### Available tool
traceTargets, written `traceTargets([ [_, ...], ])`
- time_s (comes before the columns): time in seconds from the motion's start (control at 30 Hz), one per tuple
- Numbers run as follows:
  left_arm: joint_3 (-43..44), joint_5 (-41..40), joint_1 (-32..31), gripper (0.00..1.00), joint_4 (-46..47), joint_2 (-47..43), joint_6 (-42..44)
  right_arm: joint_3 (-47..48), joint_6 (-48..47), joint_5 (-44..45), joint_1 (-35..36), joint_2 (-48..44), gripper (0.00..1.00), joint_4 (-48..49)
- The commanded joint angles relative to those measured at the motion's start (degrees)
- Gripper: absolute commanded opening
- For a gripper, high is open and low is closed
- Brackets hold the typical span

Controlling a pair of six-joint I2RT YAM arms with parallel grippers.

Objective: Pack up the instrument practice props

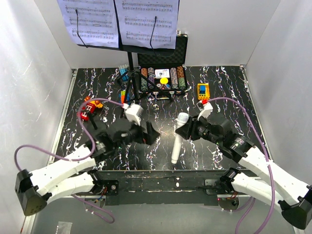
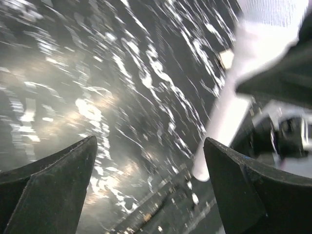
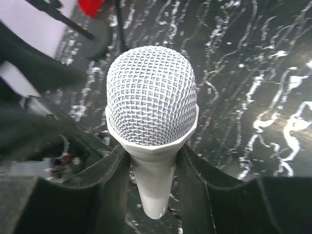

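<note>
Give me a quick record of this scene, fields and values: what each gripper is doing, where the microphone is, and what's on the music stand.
right gripper: shut on the microphone, just below its mesh head
left gripper: open, empty, close beside the microphone
microphone position: mid-table, handle end toward the arm bases
music stand: upright, back left
sheet-music pages: two, side by side on the stand's desk
poker chip case: open, at the back, right of the stand

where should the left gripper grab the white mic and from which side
The bare lower handle of the white microphone, coming from its left. The right gripper clamps the neck under the mesh head, so only the tapering handle below is free, and the open left gripper faces that side.
</note>
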Motion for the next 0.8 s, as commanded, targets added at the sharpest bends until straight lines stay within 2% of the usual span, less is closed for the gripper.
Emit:
traceTargets([
  [0.0, -5.5, 8.4, -8.6, 0.92, 16.7, 2.9, -1.4, 1.0, 7.6, -13.2, -3.1, -0.2, 0.01, 8.3],
  [0.17, -12.4, 10.3, -11.8, 0.96, 35.2, 2.3, -6.5, 2.4, 10.4, -13.3, -3.2, 0.9, 0.01, 9.0],
  [0.23, -11.8, 10.4, -12.4, 0.98, 35.1, 3.2, -5.5, 2.7, 11.4, -14.3, -3.1, 1.4, 0.01, 9.4],
  [0.47, -9.9, 10.3, -15.6, 0.98, 36.1, 7.3, -3.5, 2.8, 15.7, -17.1, -3.2, 3.4, 0.01, 12.4],
  [0.77, -11.6, 9.2, -16.9, 0.59, 33.8, 7.0, -2.2, 3.2, 16.1, -18.9, -3.2, 2.8, 0.01, 14.0],
])
